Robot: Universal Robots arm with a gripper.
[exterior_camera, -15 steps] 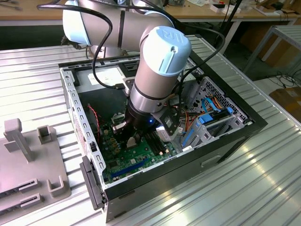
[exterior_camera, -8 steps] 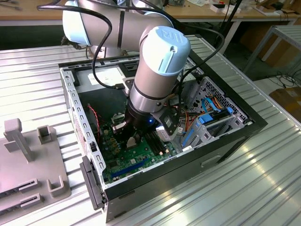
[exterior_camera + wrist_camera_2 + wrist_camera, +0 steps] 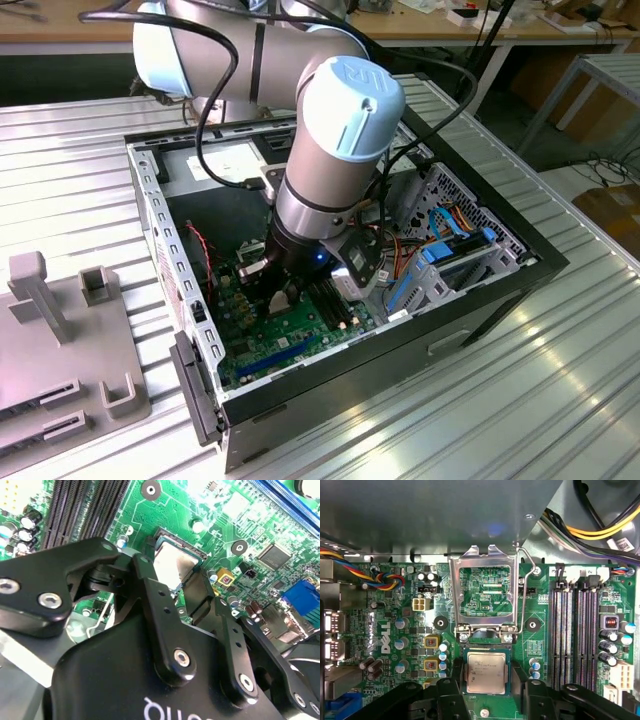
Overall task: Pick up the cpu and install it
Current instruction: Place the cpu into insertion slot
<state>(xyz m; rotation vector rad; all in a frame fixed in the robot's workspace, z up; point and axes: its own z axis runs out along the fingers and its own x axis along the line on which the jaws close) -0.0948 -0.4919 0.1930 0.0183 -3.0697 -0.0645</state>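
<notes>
Mid-frame in the exterior view, inside the computer case [image 3: 400,375], my tool [image 3: 282,297] straddles the cpu [image 3: 486,672] — gripping or loose, I cannot tell.

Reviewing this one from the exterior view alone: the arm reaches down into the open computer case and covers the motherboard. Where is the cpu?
Observer: In the first wrist view the cpu lies metal top up in the socket, square to it, with the gripper right at it.
Operator: Is the socket's cover closed over it?
Observer: No. The load plate stands folded back off the socket, and green board shows through its window.
Operator: And the locking lever?
Observer: The wire lever is up, running alongside the open plate, not hooked down beside the chip.
</notes>
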